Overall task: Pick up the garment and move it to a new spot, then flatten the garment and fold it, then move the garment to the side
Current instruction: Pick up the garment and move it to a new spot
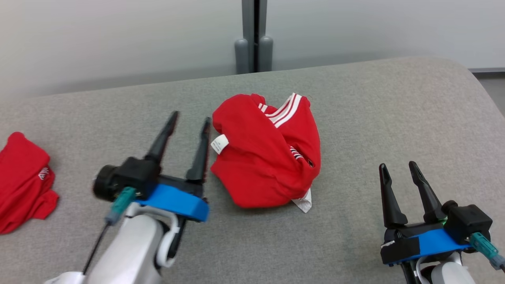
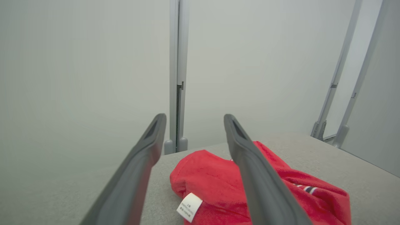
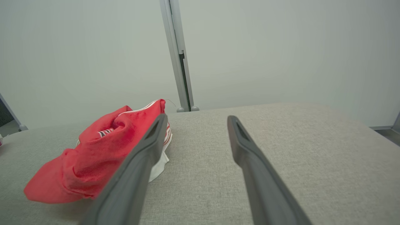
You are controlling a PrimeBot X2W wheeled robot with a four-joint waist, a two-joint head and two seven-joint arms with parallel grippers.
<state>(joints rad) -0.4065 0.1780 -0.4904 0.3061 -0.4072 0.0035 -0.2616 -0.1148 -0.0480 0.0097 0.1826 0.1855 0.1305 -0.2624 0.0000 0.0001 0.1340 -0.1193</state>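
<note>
A crumpled red garment with white-striped trim is seen lying near the middle of a grey padded bench, a white label turned up on its 9 o'clock side. The left pincer is held just beside the garment at 9 o'clock, its fingers spread and nothing gripped between them; whether the nearer fingertip touches the cloth cannot be told. The right pincer is held well apart from the garment at about 4 o'clock, also spread and empty. A second red garment is seen at the bench's 9 o'clock edge. Bare grey surface is left between the crumpled garment and the right pincer, and on toward the rounded corner at 2 o'clock. The far edge at 12 o'clock is backed by a pale wall and a grey post.
</note>
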